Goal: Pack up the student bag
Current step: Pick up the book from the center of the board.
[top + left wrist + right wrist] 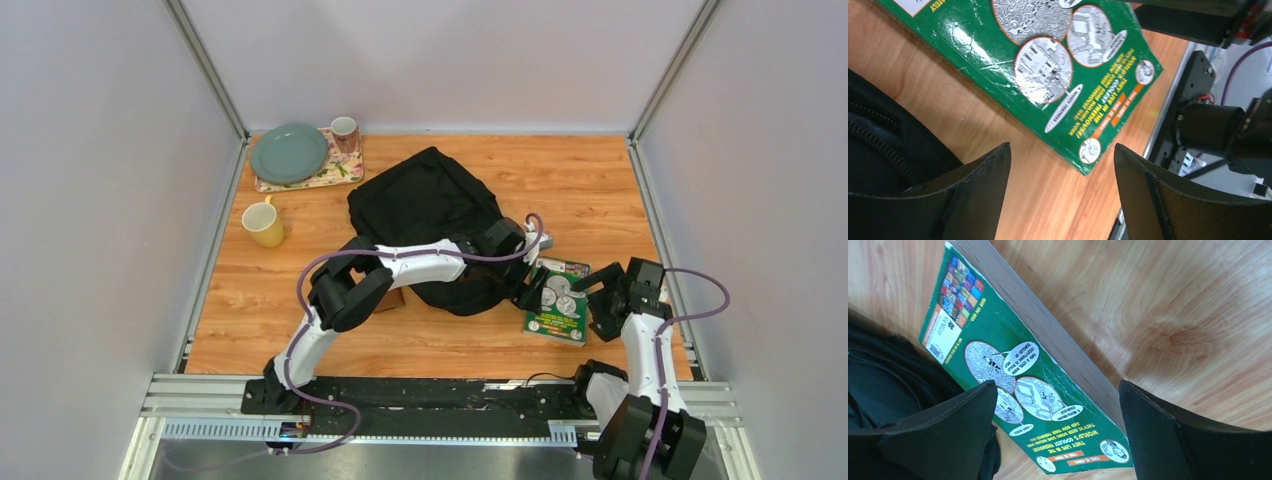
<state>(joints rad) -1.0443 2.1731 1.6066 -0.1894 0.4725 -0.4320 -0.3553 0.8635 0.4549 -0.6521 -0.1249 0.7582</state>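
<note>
Green book [556,305] lies beside the student bag [425,200], bare wood [1173,315] along its page edge; both jaws open.

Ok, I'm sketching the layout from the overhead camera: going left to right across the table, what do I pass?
yellow mug → pink mug → student bag → green book. The teal plate overlaps the yellow mug's left-to-right position, so it is left out of the order.

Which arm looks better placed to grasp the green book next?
Right, probably. The right fingers, open, straddle the green book at its page edge; the left fingers hover over table beside its corner, that arm stretched across the bag.
</note>
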